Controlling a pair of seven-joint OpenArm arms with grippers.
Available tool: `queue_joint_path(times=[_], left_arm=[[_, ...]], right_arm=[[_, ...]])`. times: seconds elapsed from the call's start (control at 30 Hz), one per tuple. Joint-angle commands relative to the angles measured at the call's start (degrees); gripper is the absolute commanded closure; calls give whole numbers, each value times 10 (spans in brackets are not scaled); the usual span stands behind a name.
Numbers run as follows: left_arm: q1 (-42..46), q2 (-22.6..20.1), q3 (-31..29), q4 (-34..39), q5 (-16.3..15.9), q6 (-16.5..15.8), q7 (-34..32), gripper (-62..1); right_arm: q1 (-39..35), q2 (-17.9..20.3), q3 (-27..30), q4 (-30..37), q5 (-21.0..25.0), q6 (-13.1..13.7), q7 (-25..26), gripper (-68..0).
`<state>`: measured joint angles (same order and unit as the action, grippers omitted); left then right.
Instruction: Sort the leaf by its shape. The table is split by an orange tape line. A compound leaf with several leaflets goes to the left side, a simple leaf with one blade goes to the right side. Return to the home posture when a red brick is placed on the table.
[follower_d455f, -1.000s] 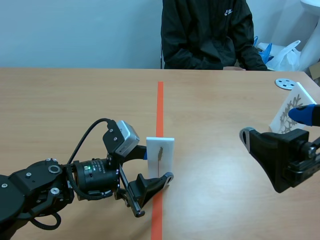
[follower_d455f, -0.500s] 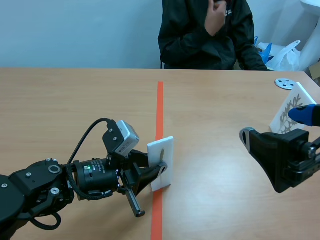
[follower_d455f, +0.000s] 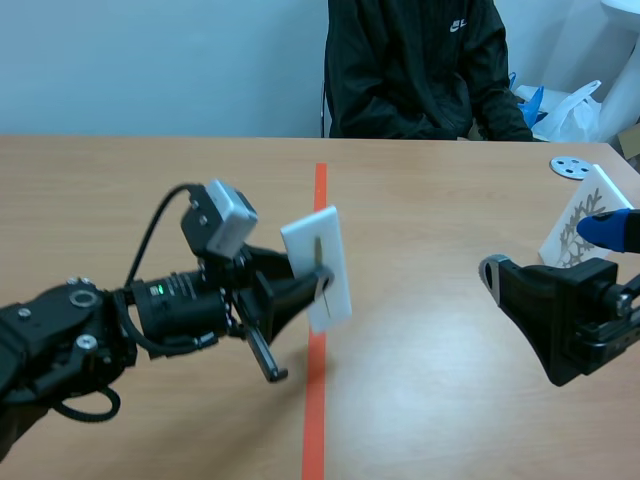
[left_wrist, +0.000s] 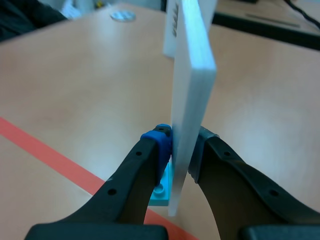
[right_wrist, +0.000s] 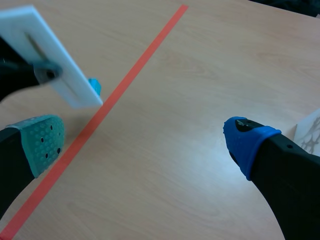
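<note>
A white card (follower_d455f: 318, 265) carrying one narrow dark leaf (follower_d455f: 319, 250) hangs tilted above the orange tape line (follower_d455f: 320, 190). My left gripper (follower_d455f: 322, 282) is shut on the card's lower part. The left wrist view shows the card (left_wrist: 192, 85) edge-on, pinched between my fingers (left_wrist: 155, 145). In the right wrist view the same card (right_wrist: 47, 55) is off to the left, over the tape line (right_wrist: 125, 85). My right gripper (follower_d455f: 548, 250) stands open at the right side of the table, with nothing between its pads (right_wrist: 45, 140).
A second white card with a many-leaflet leaf (follower_d455f: 578, 228) leans upright at the far right, behind my right gripper. A grey disc (follower_d455f: 570, 167) lies beyond it. A person in a dark jacket (follower_d455f: 420, 70) sits across the table.
My left gripper closed on the card that lay on the tape line and lifted it off the table, tilting it. The right arm kept still.
</note>
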<state>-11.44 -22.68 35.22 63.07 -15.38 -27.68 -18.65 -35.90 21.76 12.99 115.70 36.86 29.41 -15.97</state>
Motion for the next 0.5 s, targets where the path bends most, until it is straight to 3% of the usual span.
queue_joint_path(times=[0.0, 0.1, 0.3, 0.4, 0.47], left_arm=[[-8, -4, -34, 12, -25, 1, 10, -70], [-8, -4, -94, 14, -74, 11, 35, -70], [-8, -4, -196, 14, -104, 141, 91, -70], [-8, -7, -228, 10, -140, 184, 110, -70], [-8, -9, -240, 0, -145, 208, 110, -70]], right_arm=[[5, 8, 2, 1, 4, 0, 7, -679], [5, 8, 2, 1, 4, 0, 7, -679], [5, 8, 2, 1, 4, 0, 7, -679], [5, 8, 2, 1, 4, 0, 7, -679], [5, 8, 2, 1, 4, 0, 7, -679]])
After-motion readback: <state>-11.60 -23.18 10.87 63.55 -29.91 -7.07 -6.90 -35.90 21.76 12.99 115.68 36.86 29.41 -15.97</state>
